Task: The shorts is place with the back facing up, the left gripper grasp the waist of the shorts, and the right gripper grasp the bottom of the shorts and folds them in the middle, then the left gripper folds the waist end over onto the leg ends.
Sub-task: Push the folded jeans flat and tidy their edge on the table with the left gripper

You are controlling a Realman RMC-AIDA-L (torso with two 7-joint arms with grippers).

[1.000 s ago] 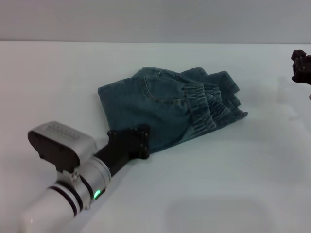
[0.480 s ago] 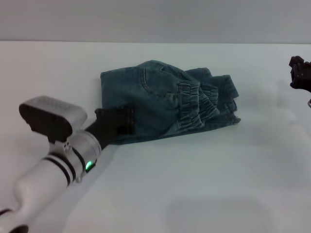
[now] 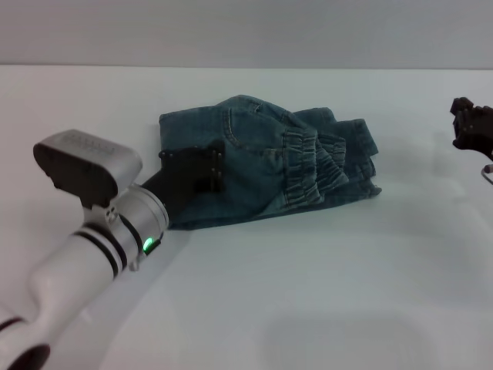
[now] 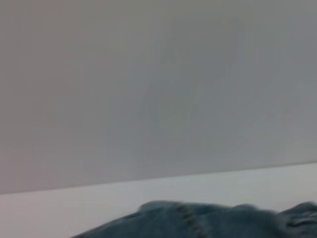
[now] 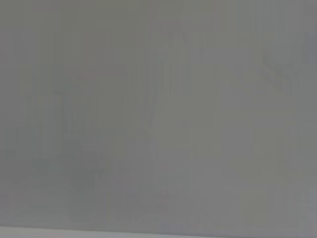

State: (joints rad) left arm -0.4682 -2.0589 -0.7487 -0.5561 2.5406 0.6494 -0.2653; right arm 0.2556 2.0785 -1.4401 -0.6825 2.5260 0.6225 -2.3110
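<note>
White surface (image 3: 323, 308) carries the folded shorts (image 3: 269, 166), both folds seemingly done; left pincer (image 3: 192, 171) sits over their near-left corner, grip unclear, right pincer (image 3: 471, 127) far beyond.

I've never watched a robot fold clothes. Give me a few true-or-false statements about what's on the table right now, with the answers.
1. The denim shorts lie folded in a bundle on the white table. True.
2. The left tool is over the near left part of the shorts. True.
3. The right tool is gripping the shorts. False: it is off at the table's right edge, well apart from them.
4. The shorts are red. False: they are blue denim.
5. The gathered elastic waistband shows on top of the bundle, toward its right side. True.
6. A second garment lies beside the shorts. False: only the shorts are seen on the table.
</note>
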